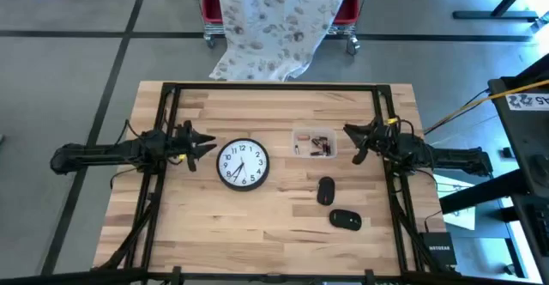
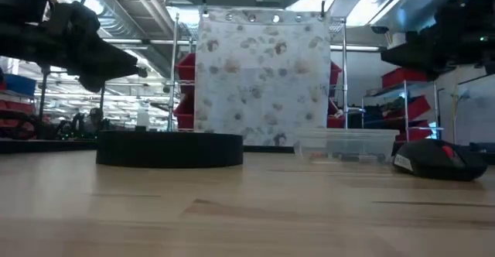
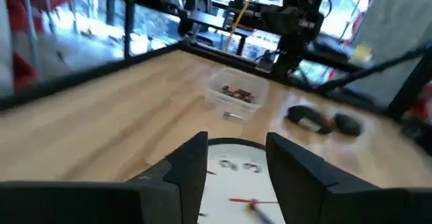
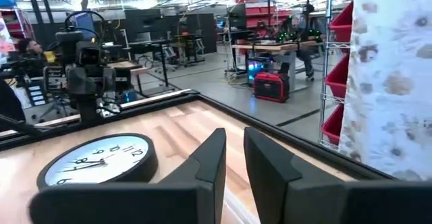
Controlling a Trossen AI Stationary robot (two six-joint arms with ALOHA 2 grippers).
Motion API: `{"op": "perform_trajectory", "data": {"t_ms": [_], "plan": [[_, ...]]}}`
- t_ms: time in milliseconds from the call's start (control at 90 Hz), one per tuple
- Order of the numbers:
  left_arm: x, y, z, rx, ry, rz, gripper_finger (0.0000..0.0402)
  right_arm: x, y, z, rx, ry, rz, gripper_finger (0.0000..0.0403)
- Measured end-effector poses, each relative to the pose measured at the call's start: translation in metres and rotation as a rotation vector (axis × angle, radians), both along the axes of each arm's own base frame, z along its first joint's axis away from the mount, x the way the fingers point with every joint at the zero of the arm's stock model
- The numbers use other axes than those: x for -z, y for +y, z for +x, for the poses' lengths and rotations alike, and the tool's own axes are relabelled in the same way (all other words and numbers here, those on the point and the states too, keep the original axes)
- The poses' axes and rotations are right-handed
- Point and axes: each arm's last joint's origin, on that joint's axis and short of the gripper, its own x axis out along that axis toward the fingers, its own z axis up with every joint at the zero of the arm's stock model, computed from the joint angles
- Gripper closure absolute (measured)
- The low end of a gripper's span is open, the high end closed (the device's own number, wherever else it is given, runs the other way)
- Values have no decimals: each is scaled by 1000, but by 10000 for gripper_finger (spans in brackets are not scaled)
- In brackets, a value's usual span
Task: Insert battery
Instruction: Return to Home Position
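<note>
Lying face up on the wooden table (image 1: pixel 257 105), the wall clock (image 1: pixel 243 164) sits left of centre, its 12 pointing toward the far edge. Being round, it has no long axis. Its back is pressed to the wood and hidden, so any battery there cannot be seen.

The left gripper (image 1: pixel 206 143) hovers just beside the clock's left rim, jaws spread apart and holding nothing; the white dial shows between its fingers (image 3: pixel 192 160). The right gripper (image 1: pixel 352 141) hangs near the right side of a clear tray (image 1: pixel 313 142) of small pieces too tiny to identify, its jaws narrowly parted and empty. Two black computer mice (image 1: pixel 326 191) lie nearer the front edge, right of the clock.
</note>
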Motion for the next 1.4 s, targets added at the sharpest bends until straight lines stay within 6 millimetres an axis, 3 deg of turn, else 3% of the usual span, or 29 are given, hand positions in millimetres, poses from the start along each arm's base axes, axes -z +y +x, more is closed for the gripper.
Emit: {"op": "perform_trajectory", "data": {"t_ms": [678,1400], "plan": [[0,0,0,-11,-31,-106,269,0,0,0,-1,0,1,363],[0,0,0,-11,-31,-106,269,0,0,0,-1,0,1,363]]}}
